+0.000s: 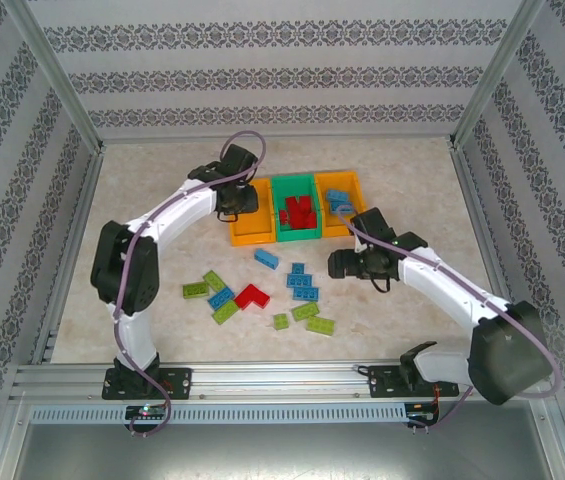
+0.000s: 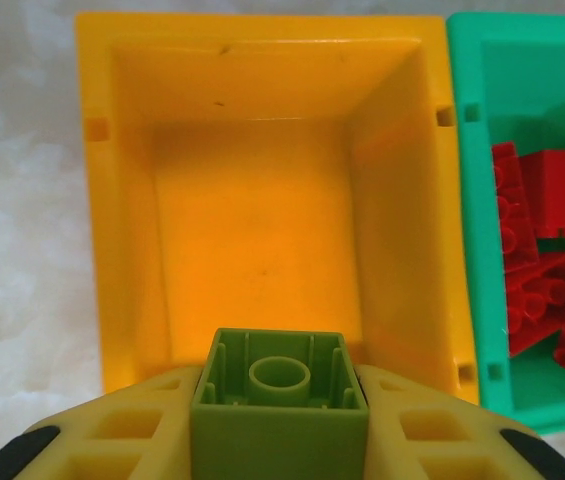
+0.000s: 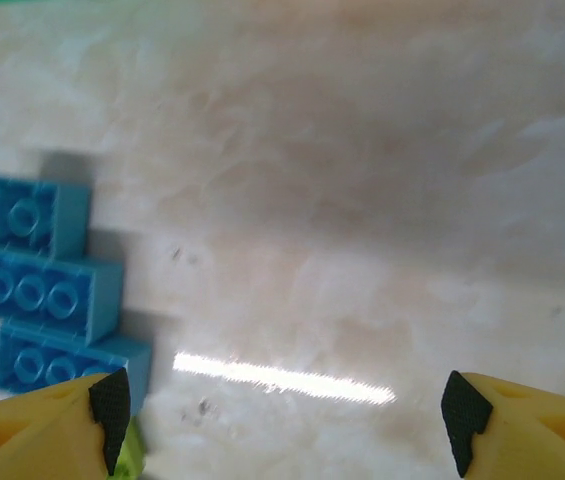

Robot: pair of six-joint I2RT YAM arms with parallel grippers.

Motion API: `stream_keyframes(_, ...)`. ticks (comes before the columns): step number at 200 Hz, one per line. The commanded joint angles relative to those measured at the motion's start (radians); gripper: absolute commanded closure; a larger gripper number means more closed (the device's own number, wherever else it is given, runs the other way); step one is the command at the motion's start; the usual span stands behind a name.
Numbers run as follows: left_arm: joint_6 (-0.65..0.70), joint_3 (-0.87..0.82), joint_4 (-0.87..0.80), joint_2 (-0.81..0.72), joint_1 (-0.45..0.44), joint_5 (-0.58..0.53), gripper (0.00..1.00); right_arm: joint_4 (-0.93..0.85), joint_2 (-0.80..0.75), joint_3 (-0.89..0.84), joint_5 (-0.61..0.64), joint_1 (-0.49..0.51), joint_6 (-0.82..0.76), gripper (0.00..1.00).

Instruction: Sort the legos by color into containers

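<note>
My left gripper (image 1: 230, 204) hangs over the left orange container (image 1: 252, 238) and is shut on a lime green lego (image 2: 280, 430), held with its hollow underside towards the camera. That orange container (image 2: 252, 90) has nothing inside. The green middle container (image 2: 522, 70) holds several red legos (image 2: 547, 250). The right orange container (image 1: 347, 178) has blue legos in it. My right gripper (image 1: 336, 263) stands open low over bare table, with nothing between its fingers (image 3: 282, 410). Three blue legos (image 3: 47, 290) lie just left of it.
Loose legos lie scattered on the table in front of the containers: a red L-shaped piece (image 1: 251, 295), lime green ones (image 1: 195, 290) and blue ones (image 1: 266, 259). Patterned walls and a metal frame (image 1: 62, 290) close in the table.
</note>
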Motion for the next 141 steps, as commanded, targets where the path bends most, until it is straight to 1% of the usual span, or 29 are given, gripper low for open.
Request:
stream_keyframes(1,0.007,0.076,-0.043,0.051,0.015,0.02,0.63,-0.007,-0.071,-0.053,-0.133,0.074,-0.032,0.12)
stream_keyframes(17,-0.002,0.114,-0.06,0.094,0.02,0.032,0.61,-0.023,-0.1,-0.065,-0.146,0.155,-0.053,0.08)
stream_keyframes(34,-0.011,0.134,-0.068,0.121,0.022,0.039,0.55,-0.056,-0.108,-0.058,-0.117,0.234,-0.058,0.06)
stream_keyframes(60,-0.028,0.123,-0.05,0.126,0.022,0.058,0.44,-0.116,-0.067,-0.053,-0.044,0.322,-0.026,0.06)
stream_keyframes(93,-0.042,0.101,-0.03,0.105,0.022,0.085,0.31,-0.118,-0.004,-0.055,0.009,0.438,-0.015,0.05)
stream_keyframes(100,-0.044,0.088,-0.023,0.094,0.022,0.088,0.28,-0.119,0.003,-0.052,0.014,0.457,-0.017,0.05)
stream_keyframes(129,-0.043,0.045,0.0,0.034,0.022,0.098,0.06,-0.114,0.008,-0.055,0.01,0.515,-0.02,0.05)
stream_keyframes(134,-0.041,0.04,0.001,0.026,0.022,0.099,0.01,-0.114,0.008,-0.055,0.013,0.522,-0.02,0.05)
stream_keyframes(141,-0.04,0.031,0.003,0.016,0.022,0.103,0.0,-0.112,0.01,-0.055,0.02,0.53,-0.022,0.05)
